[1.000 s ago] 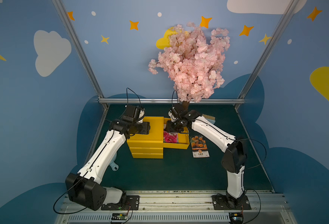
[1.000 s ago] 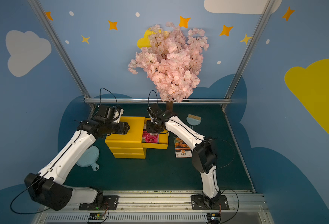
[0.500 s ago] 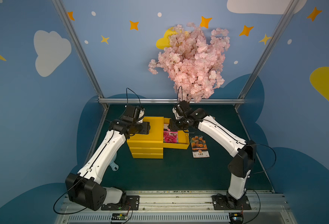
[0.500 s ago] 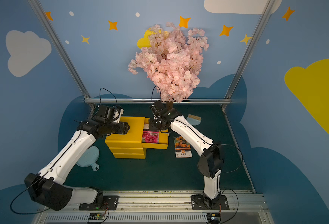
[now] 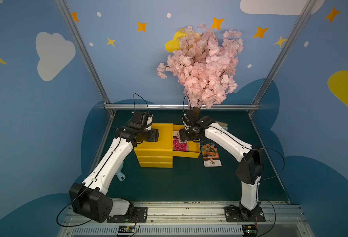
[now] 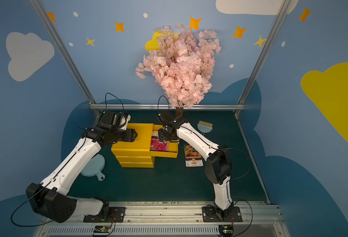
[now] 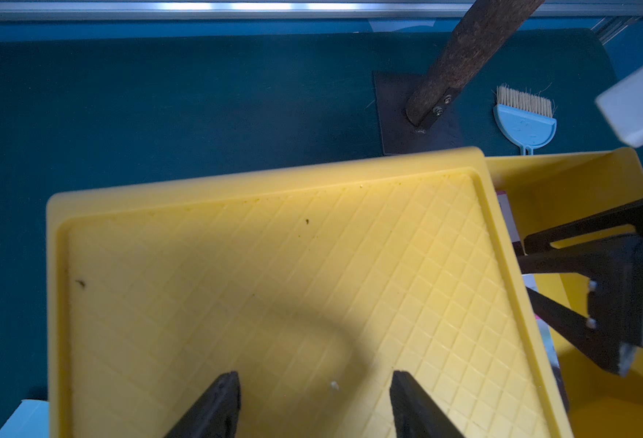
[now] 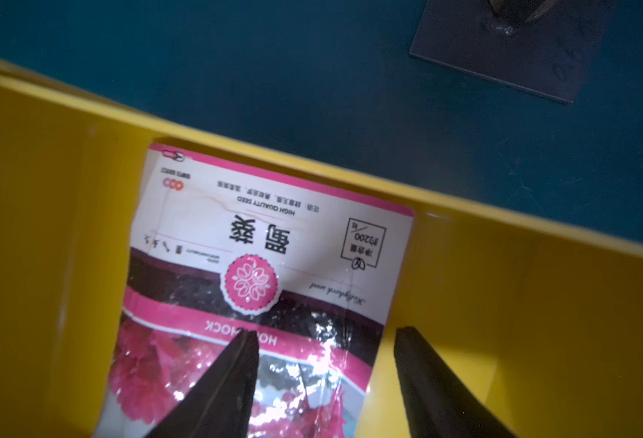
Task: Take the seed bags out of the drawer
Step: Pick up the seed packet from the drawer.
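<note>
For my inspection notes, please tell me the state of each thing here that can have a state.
top drawer, pulled open.
lower drawers, both shut.
pink seed bag, lying inside the top drawer.
orange seed bag, lying flat on the mat, outside the drawer.
left end effector, open, empty.
right end effector, open, empty, over the pink seed bag.
brush, lying on the mat.
dustpan, lying on the mat.
</note>
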### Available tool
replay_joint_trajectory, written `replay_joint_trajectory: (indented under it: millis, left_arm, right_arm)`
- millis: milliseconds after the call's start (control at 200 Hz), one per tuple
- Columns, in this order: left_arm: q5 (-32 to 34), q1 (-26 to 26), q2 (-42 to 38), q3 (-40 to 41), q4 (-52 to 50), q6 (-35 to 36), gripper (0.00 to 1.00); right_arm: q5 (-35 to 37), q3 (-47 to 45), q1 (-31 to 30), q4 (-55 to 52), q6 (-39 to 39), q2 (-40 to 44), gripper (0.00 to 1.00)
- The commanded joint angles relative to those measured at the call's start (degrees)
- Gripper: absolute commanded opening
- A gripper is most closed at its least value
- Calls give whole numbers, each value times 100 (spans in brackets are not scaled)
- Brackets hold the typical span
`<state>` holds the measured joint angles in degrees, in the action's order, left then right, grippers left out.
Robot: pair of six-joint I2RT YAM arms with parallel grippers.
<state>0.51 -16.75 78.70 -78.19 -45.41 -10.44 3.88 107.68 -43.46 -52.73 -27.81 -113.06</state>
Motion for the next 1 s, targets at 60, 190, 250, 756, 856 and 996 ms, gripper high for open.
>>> replay_joint_trajectory:
  millis: [60, 190, 250, 756, 856, 996]
  left_arm:
    - [-148, 38, 254, 243, -638, 5, 67]
    - [-157, 32, 292, 243, -645, 4, 67]
    - [-157, 34, 300, 236, -645, 0, 67]
    - [-139, 36, 263, 252, -671, -2, 67]
    - [-130, 33, 259, 251, -671, -5, 67]
    - [-130, 35, 274, 243, -680, -4, 67]
  right_arm:
    - [-69, 157, 104, -189, -114, -134, 63]
    - [-608, 81, 267, -84, -284, -149, 58]
    - [-785, -28, 296, 82, -346, -105, 55]
    - [-1532, -567, 478, 799, -694, 141, 18]
    - [-1706, -777, 523, 1044, -795, 271, 11]
    - [-1952, -971, 589, 1297, -899, 453, 3]
